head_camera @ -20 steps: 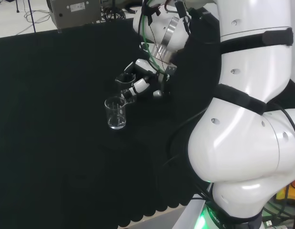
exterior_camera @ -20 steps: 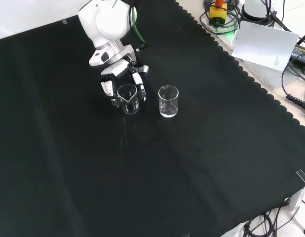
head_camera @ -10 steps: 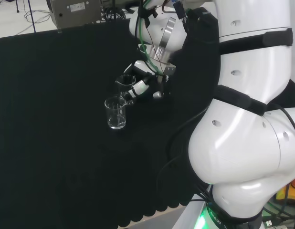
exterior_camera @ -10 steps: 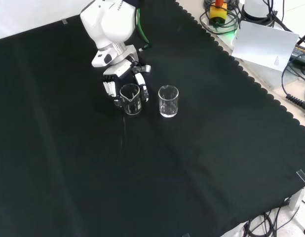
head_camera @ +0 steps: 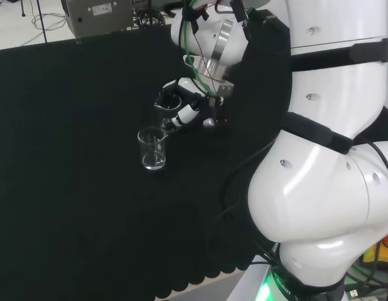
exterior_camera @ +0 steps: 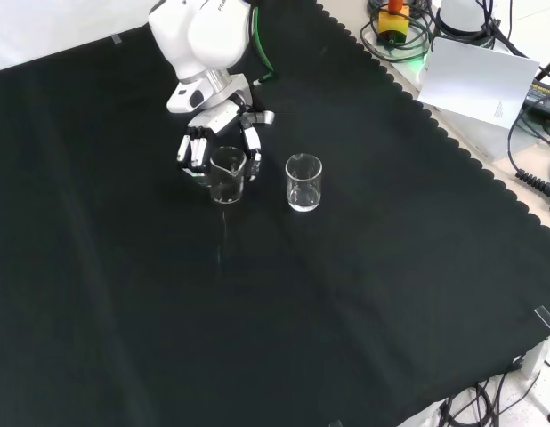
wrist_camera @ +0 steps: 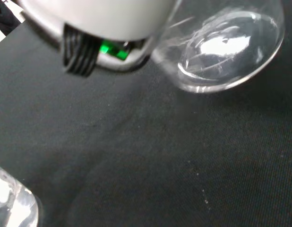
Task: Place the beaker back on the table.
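My hand has its fingers curled round a clear glass beaker, which stands upright in its grasp at the middle of the black cloth. In the head view the hand holds this beaker just beyond a second clear beaker. That second beaker stands free on the cloth, to the right of the held one in the front view. The wrist view looks at the held beaker's round base under a white part of the hand. Whether the base touches the cloth I cannot tell.
The rim of the second beaker shows at a corner of the wrist view. The arm's white links rise at the right of the head view. A white board and cables lie off the cloth's scalloped edge.
The hand with the beaker has shifted a little to the left in the front view and turned slightly. The second beaker has stayed put.
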`<control>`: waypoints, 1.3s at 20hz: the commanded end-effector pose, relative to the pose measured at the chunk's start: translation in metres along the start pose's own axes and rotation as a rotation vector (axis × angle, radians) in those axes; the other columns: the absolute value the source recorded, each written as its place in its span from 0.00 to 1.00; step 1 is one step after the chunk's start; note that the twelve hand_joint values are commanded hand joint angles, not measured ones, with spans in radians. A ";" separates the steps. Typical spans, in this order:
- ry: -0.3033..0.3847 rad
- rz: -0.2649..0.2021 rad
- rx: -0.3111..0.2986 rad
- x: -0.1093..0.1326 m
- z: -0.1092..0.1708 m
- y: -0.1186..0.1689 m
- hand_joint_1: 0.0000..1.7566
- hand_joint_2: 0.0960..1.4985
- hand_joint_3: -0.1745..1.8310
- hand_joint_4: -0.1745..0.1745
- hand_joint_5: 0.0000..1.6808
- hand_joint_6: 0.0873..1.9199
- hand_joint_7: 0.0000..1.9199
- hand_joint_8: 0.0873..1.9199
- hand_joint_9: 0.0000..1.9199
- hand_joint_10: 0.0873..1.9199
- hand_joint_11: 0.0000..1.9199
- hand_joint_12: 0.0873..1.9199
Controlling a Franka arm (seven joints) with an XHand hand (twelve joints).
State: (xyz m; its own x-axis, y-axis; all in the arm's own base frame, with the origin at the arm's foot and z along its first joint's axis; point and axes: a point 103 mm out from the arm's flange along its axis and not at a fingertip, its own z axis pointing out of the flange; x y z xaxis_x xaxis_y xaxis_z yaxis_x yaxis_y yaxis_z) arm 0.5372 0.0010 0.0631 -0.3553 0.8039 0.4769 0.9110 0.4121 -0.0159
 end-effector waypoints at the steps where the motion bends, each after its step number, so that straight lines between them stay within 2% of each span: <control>1: -0.038 0.025 0.036 0.011 -0.004 -0.004 0.58 0.32 0.42 0.27 0.25 0.32 0.26 0.38 0.45 0.00 0.12 0.70; 4: -0.044 0.046 0.069 0.014 -0.005 -0.004 0.58 0.32 0.42 0.27 0.24 0.31 0.25 0.39 0.44 0.00 0.11 0.71; 5: -0.049 0.048 0.071 0.016 -0.005 -0.004 0.57 0.31 0.41 0.26 0.22 0.29 0.21 0.38 0.42 0.00 0.09 0.71; 9: -0.066 0.046 0.041 0.024 -0.018 -0.005 0.55 0.31 0.37 0.26 0.20 0.21 0.12 0.38 0.36 0.00 0.03 0.73; 16: -0.114 0.053 0.009 0.050 -0.062 -0.009 0.54 0.32 0.36 0.26 0.21 0.17 0.11 0.38 0.35 0.00 0.02 0.73; 21: -0.139 0.072 -0.024 0.076 -0.094 -0.029 0.53 0.32 0.35 0.25 0.20 0.14 0.09 0.37 0.33 0.00 0.01 0.73; 26: -0.166 0.105 -0.029 0.103 -0.119 -0.058 0.52 0.33 0.33 0.24 0.19 0.11 0.07 0.37 0.32 0.00 0.00 0.73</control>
State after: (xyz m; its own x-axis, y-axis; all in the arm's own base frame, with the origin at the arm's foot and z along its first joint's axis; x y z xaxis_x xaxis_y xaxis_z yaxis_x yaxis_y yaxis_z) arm 0.5152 0.0095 0.1773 -0.3286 0.8753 0.3547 0.9345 0.3558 -0.0124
